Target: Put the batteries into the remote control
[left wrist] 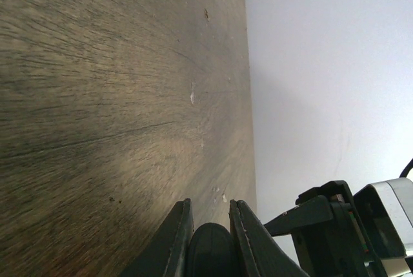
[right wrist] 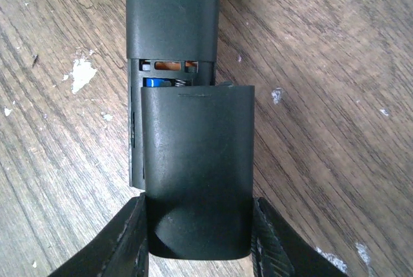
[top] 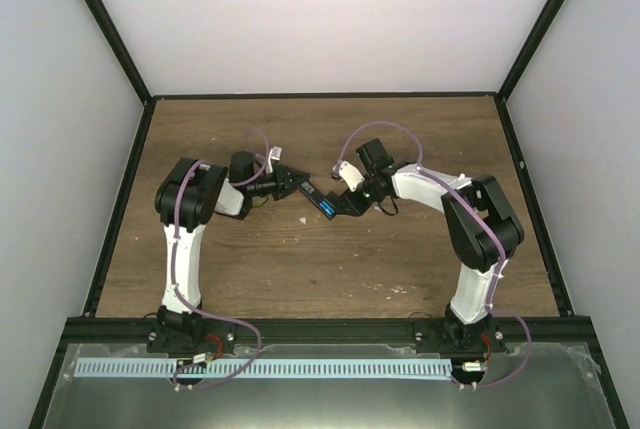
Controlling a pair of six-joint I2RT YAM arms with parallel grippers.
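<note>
The black remote control (top: 310, 193) is held above the table's middle between both grippers. My left gripper (top: 288, 185) is shut on its rounded end (left wrist: 210, 251), seen between the fingers (left wrist: 177, 238) in the left wrist view. My right gripper (right wrist: 199, 225) is shut on the black squarish cover piece (right wrist: 197, 148) and holds it over the remote's open compartment. The remote's back (right wrist: 171, 25) carries a QR label. A blue battery (right wrist: 155, 82) shows in the gap above the cover's edge, and blue also shows from above (top: 326, 207). A second battery shows beside it from above.
The wooden table (top: 320, 269) has pale specks of debris (right wrist: 80, 73). Black frame rails run along its sides and back (top: 320, 96), with white walls behind. The right arm's wrist (left wrist: 361, 225) shows close beside my left gripper.
</note>
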